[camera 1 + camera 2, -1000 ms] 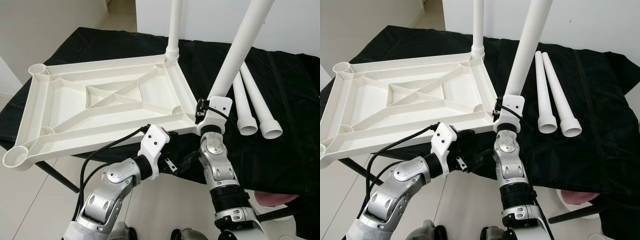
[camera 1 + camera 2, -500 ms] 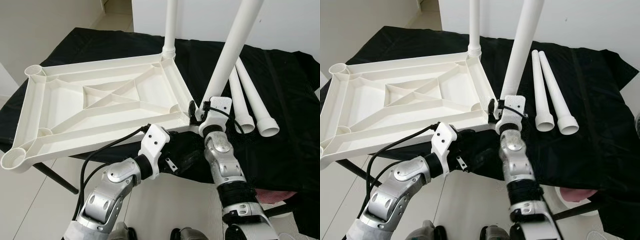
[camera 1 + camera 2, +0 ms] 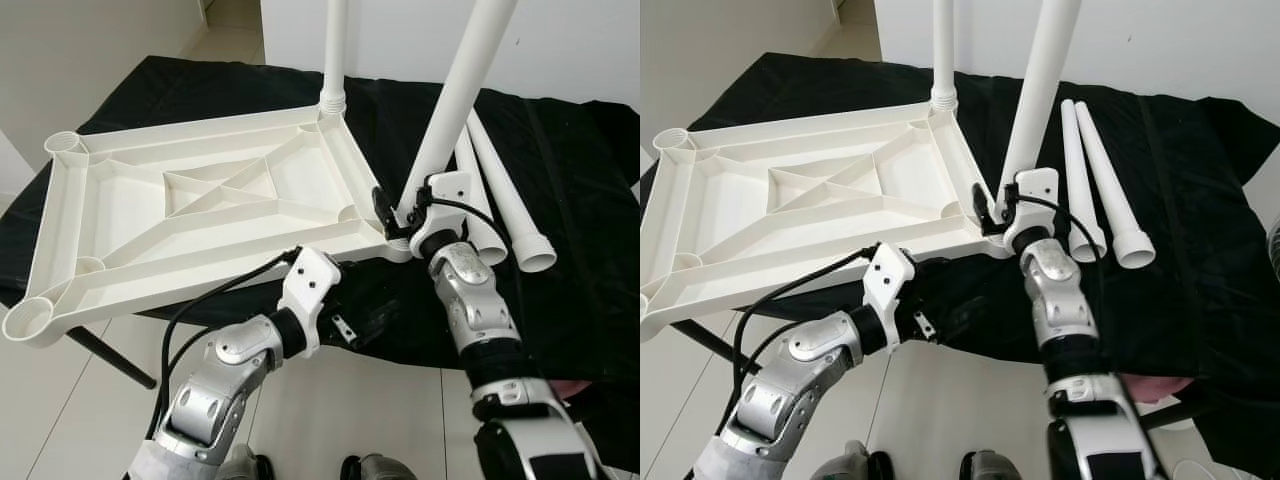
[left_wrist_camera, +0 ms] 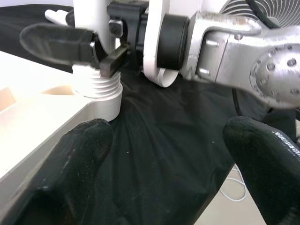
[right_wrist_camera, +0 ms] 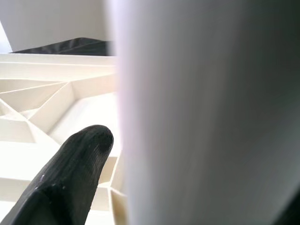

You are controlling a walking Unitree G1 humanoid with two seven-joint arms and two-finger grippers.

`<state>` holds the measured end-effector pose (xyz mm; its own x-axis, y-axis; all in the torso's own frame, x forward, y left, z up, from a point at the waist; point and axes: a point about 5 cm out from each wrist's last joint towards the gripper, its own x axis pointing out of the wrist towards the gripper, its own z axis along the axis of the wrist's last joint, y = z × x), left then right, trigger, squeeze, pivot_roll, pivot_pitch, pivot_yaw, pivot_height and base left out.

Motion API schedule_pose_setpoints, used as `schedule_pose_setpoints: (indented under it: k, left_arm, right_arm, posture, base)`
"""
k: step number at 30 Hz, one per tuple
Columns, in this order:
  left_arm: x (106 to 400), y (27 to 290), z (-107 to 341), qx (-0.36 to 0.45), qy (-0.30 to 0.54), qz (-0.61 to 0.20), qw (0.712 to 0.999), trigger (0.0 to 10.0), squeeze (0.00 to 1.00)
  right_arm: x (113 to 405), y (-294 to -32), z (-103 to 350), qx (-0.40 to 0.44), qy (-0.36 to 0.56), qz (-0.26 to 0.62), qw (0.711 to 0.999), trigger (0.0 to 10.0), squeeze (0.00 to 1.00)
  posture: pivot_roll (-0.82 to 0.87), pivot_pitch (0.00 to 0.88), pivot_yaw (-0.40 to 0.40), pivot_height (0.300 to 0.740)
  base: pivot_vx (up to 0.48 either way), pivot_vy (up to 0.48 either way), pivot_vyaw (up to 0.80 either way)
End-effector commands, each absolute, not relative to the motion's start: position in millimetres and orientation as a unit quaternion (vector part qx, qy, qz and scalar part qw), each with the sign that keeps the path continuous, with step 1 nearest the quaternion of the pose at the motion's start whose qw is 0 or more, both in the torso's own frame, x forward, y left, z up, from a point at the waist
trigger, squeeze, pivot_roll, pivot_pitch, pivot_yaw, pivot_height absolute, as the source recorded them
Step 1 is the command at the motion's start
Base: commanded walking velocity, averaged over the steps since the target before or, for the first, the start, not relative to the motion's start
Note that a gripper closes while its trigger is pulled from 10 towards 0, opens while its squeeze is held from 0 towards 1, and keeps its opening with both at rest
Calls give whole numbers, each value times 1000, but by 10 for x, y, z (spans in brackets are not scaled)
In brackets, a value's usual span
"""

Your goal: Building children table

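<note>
Right gripper (image 3: 400, 214) fingers are clenching the upright white leg (image 3: 452, 105) at the tabletop's (image 3: 200, 215) near corner socket; second leg (image 3: 333, 50) is standing upright at far corner. Left gripper (image 4: 164, 154) fingers are hanging released under the tabletop edge; two spare legs (image 3: 505, 205) are lying on the black-draped desk (image 3: 580, 250).

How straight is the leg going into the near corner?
The leg held by the right gripper stands upright, like the far-corner leg. Its threaded end sits at the socket, straight.
</note>
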<state>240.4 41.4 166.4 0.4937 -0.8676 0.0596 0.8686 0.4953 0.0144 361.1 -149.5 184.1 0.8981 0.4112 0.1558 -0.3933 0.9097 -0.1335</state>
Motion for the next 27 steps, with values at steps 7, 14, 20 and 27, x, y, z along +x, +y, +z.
schedule_pose_setpoints:
  k: [7, 14, 20, 27]
  left_arm:
    - [2396, 389, 1645, -9, -23, -494, 869, 10000, 0]
    - [2398, 395, 1651, -8, -24, -492, 870, 10000, 0]
    - [2399, 398, 1652, -8, -24, -493, 870, 10000, 0]
    - [2404, 397, 1654, -7, -25, -494, 869, 10000, 0]
  right_arm:
    - [3611, -1467, 1680, -68, -37, 316, 945, 2235, 0]
    - [3605, -1504, 1596, -83, -16, 336, 938, 0, 0]
    - [3613, -1537, 1593, -84, -16, 339, 937, 0, 0]
    - [3644, -1606, 1555, -79, -11, 285, 955, 10000, 0]
  posture:
    - [-65, 102, 17, 740]
    - [-61, 101, 16, 740]
    - [-62, 98, 20, 740]
    - [-65, 93, 17, 740]
  base:
    - [0, 0, 0]
    - [0, 0, 0]
    - [0, 0, 0]
    - [0, 0, 0]
